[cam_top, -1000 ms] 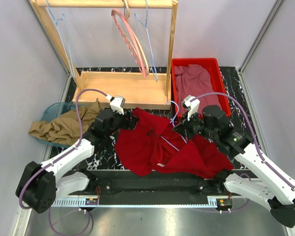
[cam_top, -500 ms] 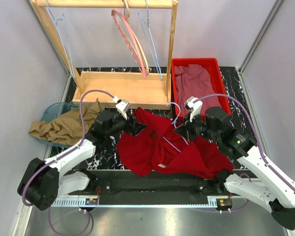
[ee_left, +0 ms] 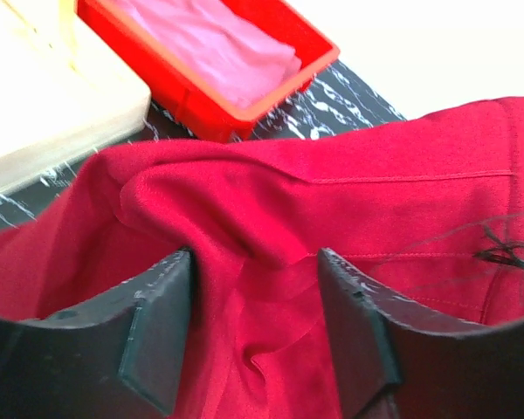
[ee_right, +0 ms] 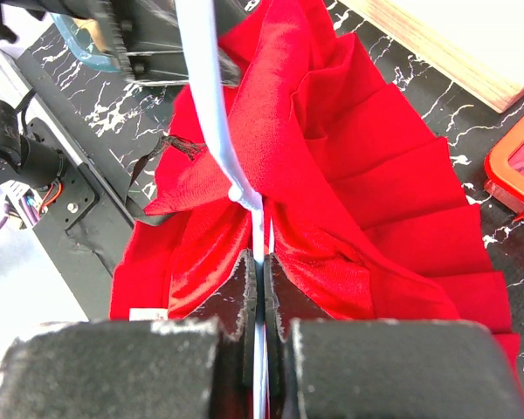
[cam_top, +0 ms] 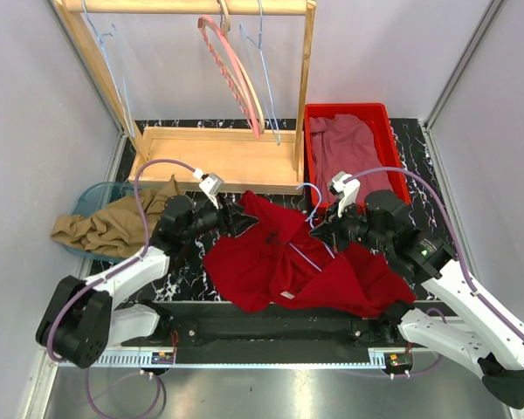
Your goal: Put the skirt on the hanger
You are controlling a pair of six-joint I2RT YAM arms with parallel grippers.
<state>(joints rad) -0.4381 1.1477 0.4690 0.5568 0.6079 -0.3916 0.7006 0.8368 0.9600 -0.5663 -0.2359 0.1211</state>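
over the last second the left gripper (ee_left: 253, 262) pushed into the red pleated fabric skirt (cam_top: 288, 262) spread on the black marbled table (cam_top: 410, 140). its spread jaws narrowed around a fold, likely readying a grasp. the right gripper (ee_right: 260, 262) kept pinching the thin pale blue hanger (ee_right: 211, 105).

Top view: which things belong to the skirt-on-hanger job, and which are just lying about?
Job:
- red skirt
- pale blue hanger, clamped in the right gripper
- left gripper, jaws apart around a skirt fold

Lying about:
- tan garment
- teal basin
- red bin holding pink cloth
- wooden rack
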